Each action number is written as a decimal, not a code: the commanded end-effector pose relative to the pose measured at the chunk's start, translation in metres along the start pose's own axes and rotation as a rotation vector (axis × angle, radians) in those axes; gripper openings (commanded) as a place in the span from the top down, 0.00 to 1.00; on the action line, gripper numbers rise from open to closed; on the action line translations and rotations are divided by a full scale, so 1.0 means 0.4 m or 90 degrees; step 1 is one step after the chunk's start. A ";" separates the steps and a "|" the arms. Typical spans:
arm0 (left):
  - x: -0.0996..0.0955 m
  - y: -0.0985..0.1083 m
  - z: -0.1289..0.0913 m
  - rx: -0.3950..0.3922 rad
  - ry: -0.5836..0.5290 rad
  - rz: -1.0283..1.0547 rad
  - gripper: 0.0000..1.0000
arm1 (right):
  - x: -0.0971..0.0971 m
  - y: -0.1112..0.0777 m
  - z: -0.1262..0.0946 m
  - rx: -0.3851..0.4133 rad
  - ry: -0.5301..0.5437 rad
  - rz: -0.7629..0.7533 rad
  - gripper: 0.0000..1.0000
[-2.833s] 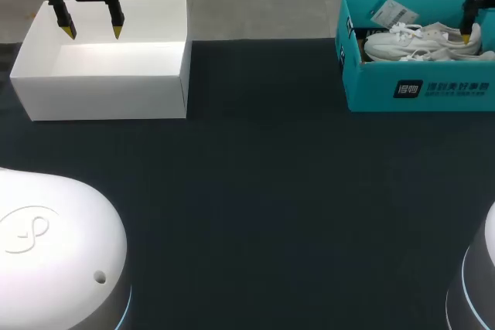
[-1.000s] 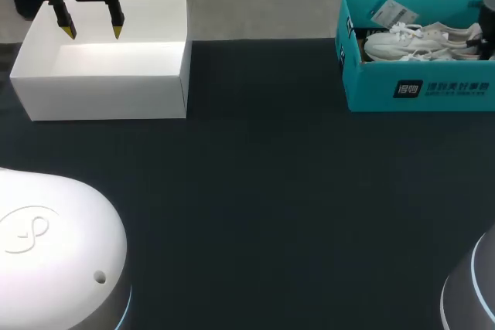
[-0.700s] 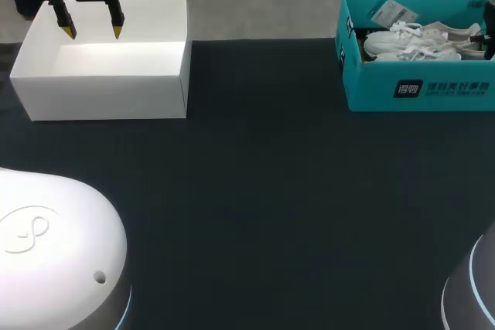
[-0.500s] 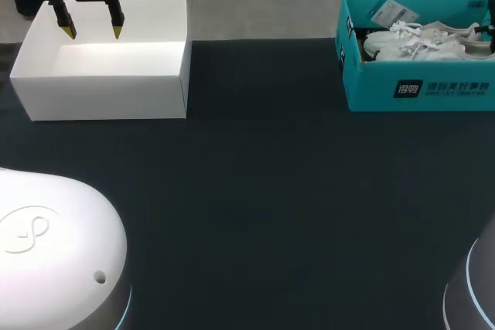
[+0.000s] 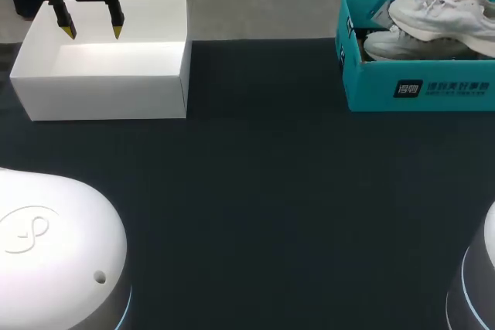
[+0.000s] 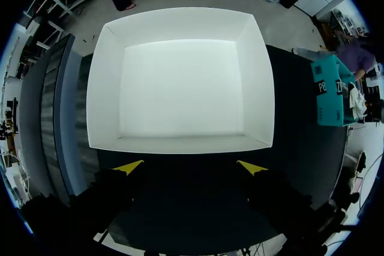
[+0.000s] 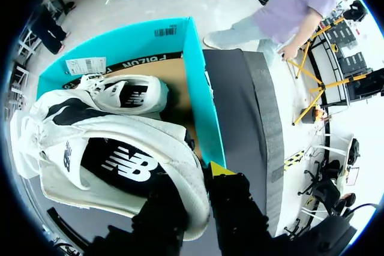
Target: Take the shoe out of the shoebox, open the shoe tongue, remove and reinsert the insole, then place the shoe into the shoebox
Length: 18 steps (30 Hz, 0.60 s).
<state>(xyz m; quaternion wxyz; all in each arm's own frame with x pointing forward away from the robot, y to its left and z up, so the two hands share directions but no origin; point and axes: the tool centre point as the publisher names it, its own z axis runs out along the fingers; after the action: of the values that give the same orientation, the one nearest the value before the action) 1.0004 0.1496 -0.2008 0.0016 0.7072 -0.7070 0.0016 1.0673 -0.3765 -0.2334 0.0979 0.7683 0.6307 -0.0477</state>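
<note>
Found shoe (image 5: 445,11) raised above teal shoebox (image 5: 418,86) at far right of surface (image 5: 263,191), heel clamped in right claw (image 7: 192,175); saw one yellow tip only, the other hidden behind the heel. Noted second shoe (image 7: 129,94) and paper tag (image 7: 85,65) lying inside shoebox beneath it. Located left claw (image 5: 93,32) spread wide, holding nothing, above open white box (image 5: 100,94) at far left, well apart from shoebox. Recorded no obstruction on surface between the two boxes.
</note>
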 end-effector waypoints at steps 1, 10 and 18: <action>-0.001 0.000 -0.001 0.000 -0.001 0.000 0.00 | -0.011 -0.036 -0.083 -0.010 0.012 0.000 1.00; -0.001 0.000 -0.001 0.000 -0.001 0.000 0.00 | -0.009 -0.064 -0.147 -0.021 0.016 0.000 1.00; -0.001 0.000 -0.001 0.000 -0.001 0.000 0.00 | -0.004 -0.074 -0.156 -0.023 0.016 0.005 1.00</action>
<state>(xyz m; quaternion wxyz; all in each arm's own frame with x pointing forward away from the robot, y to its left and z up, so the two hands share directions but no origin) 1.0004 0.1497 -0.2008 0.0016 0.7072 -0.7070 0.0016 1.0391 -0.3595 -0.1764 0.1011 0.7697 0.6296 -0.0307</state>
